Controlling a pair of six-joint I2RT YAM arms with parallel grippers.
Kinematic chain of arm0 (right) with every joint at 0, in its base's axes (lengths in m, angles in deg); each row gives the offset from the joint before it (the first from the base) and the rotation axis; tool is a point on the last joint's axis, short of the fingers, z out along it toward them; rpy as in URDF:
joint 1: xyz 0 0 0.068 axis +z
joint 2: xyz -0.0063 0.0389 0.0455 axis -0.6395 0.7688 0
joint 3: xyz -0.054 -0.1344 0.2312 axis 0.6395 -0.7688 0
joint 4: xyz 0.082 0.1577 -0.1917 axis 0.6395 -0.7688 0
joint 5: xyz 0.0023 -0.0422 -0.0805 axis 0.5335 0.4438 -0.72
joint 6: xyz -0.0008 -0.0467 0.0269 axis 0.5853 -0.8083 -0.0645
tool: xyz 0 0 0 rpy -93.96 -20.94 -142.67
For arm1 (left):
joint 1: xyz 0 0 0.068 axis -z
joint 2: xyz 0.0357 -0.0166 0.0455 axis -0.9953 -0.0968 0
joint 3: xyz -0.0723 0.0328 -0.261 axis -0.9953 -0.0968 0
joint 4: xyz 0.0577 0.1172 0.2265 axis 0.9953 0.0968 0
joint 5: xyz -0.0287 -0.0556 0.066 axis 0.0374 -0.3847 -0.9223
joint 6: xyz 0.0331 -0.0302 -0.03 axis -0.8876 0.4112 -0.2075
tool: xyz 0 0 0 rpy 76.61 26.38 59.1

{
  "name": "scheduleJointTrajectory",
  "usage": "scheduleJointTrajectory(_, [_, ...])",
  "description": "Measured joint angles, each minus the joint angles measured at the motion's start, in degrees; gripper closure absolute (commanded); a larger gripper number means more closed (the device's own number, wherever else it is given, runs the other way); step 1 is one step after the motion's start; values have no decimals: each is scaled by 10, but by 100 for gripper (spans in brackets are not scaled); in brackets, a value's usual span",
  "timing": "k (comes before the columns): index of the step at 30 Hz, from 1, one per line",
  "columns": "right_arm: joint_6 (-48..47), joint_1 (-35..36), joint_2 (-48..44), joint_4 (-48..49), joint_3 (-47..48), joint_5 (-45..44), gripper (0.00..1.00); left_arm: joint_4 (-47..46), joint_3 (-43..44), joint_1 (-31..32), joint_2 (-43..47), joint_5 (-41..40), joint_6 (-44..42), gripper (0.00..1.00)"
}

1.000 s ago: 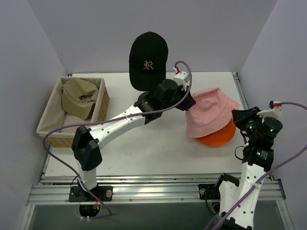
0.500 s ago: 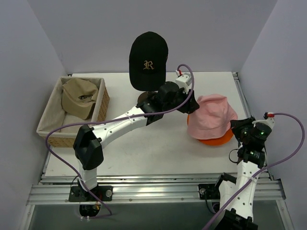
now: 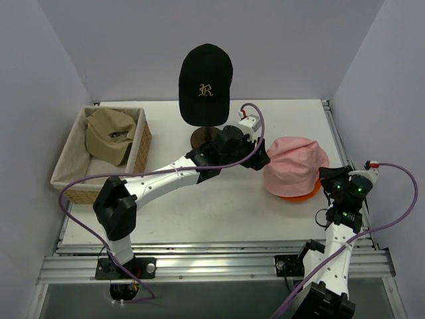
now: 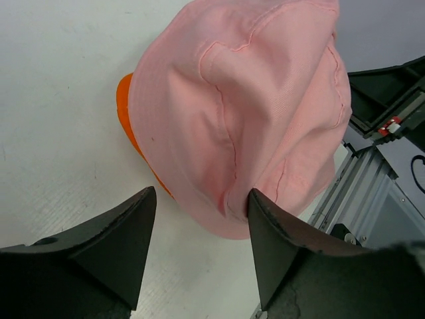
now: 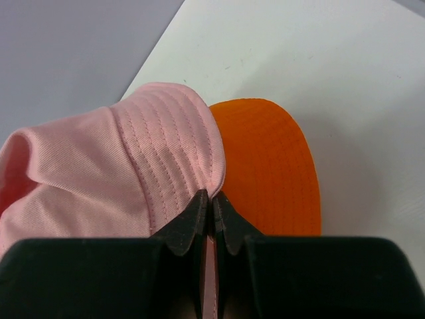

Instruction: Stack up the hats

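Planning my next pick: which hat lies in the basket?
The tan fabric cap, alone in the lined wicker basket at far left; no other hat is inside it.

Open bench (image 3: 219, 212) was found along the near edge. The back centre was blocked by the black cap (image 3: 205, 83) on its stand (image 3: 202, 138), the left by the basket (image 3: 143, 143), and the pink hat (image 3: 295, 169) was hemmed in on either side by the left hand (image 3: 263, 161) and right hand (image 3: 330, 178).
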Motion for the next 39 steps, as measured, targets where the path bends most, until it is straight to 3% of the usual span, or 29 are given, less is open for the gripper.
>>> scheduleJointTrajectory(9, [25,-7,49,72,-40,14,100,-15,-33,2,56,-20,-11,23])
scheduleJointTrajectory(21, [25,-7,131,131,-54,24,100,-19,-46,2,76,-37,-18,23])
scheduleJointTrajectory(39, [18,-7,193,215,-103,39,100,-6,8,2,-60,-37,14,27])
